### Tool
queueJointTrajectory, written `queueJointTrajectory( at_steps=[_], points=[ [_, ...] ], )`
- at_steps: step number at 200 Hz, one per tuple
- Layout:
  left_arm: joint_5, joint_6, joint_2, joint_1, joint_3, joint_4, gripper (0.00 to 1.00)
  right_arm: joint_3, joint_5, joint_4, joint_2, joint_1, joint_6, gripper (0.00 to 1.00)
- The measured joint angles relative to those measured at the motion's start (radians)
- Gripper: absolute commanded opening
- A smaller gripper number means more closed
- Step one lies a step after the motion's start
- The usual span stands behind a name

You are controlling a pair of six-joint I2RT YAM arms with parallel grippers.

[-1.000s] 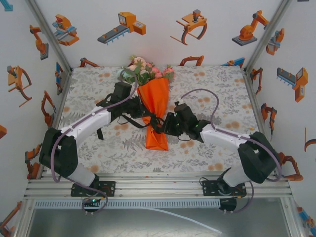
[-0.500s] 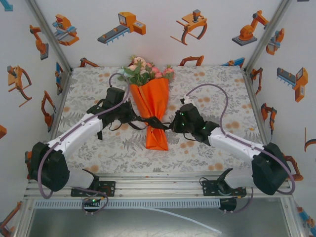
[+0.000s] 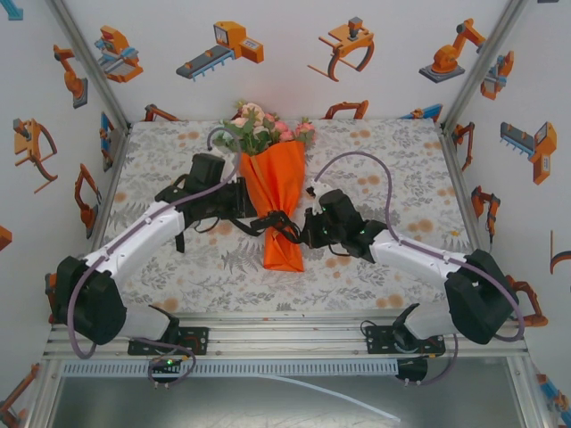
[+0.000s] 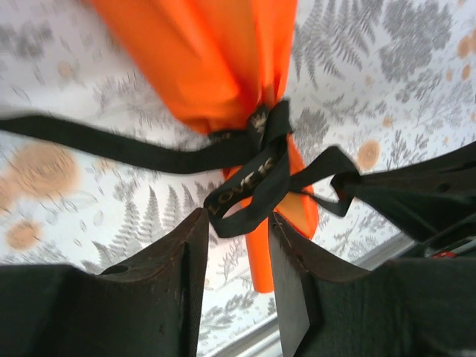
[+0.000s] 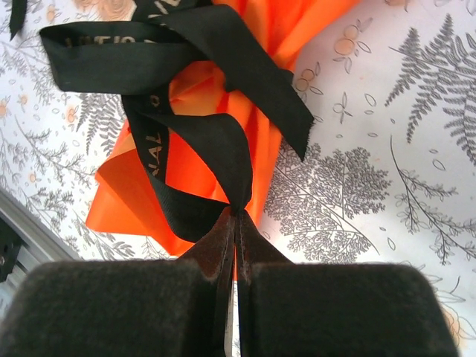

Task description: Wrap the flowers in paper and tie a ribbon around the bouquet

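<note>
- The left arm has moved slightly away from the bouquet (image 3: 277,192) since half a second ago, and the ribbon (image 4: 245,186) that was stretched taut across it now sags in loose loops around the knot.
- Left gripper (image 4: 234,223) has let go: its jaws stand apart where they were clamped before, and a lettered loop of ribbon hangs in the gap at the tips, unpinched.
- Right gripper (image 5: 236,217) is squeezed tight on a ribbon tail, just beside the lower end of the orange paper (image 3: 278,183).
- Down the middle of the bench (image 3: 401,160) lies the bouquet, flowers (image 3: 263,129) at the far end, the cone's point toward the arms and the black knot cinched around its lower half.
- Grey ferns and orange blossoms pattern the bench top; white walls (image 3: 285,80) carry cartoon robot-arm stickers, and an aluminium rail (image 3: 285,343) runs along the near edge.
</note>
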Motion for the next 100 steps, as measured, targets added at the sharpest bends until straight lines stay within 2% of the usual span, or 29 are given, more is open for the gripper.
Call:
queueJointTrajectory(
  at_steps=[24, 51, 75, 100],
  points=[
    [0.0, 0.085, 0.053, 0.002, 0.134, -0.028, 0.39, 0.018, -0.02, 0.016, 0.007, 0.01, -0.058, 0.0],
    [0.087, 0.173, 0.2, 0.006, 0.293, -0.066, 0.34, 0.032, -0.026, 0.031, 0.013, 0.021, -0.097, 0.0],
    [0.164, 0.235, 0.308, 0.005, 0.329, -0.11, 0.34, 0.033, -0.034, 0.031, 0.014, 0.021, -0.116, 0.0],
    [0.158, 0.255, 0.4, 0.004, 0.333, -0.169, 0.38, 0.033, -0.048, 0.031, 0.014, 0.021, -0.132, 0.0]
  ],
)
